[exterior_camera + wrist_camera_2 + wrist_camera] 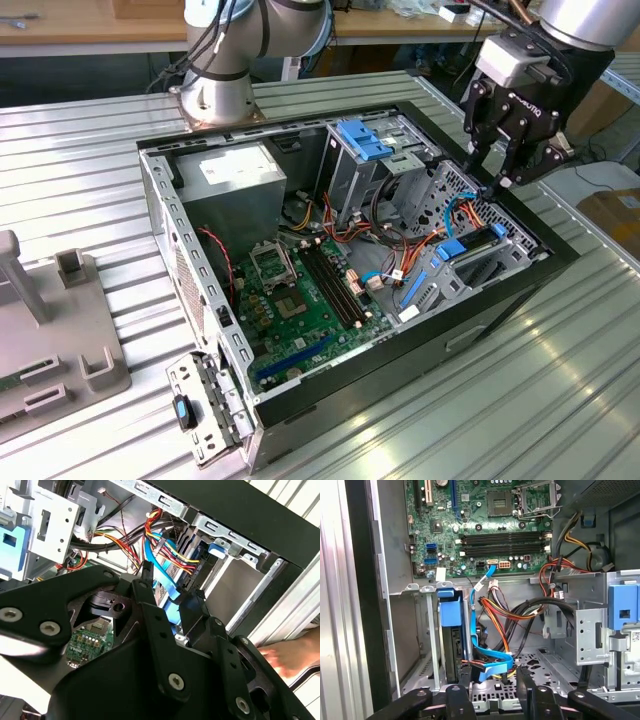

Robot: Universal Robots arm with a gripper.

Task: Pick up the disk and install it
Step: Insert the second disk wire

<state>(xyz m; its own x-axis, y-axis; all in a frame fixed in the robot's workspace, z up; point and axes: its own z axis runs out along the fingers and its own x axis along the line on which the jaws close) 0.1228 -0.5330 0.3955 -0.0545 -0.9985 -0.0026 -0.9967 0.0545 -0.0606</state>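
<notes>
The disk [451, 640] stands on edge in the drive bay at lower left of the first wrist view, its blue carrier frame uppermost, seated between grey cage walls. The gripper [492, 182] hangs at upper right of the exterior view, just above the computer case [200, 270] — jaws apart, holding nothing. To do this well, I judge, descend straight and slowly. Blue and orange cables [492, 657] crowd beside the disk; the metal cage [590, 630] leaves little room.
</notes>
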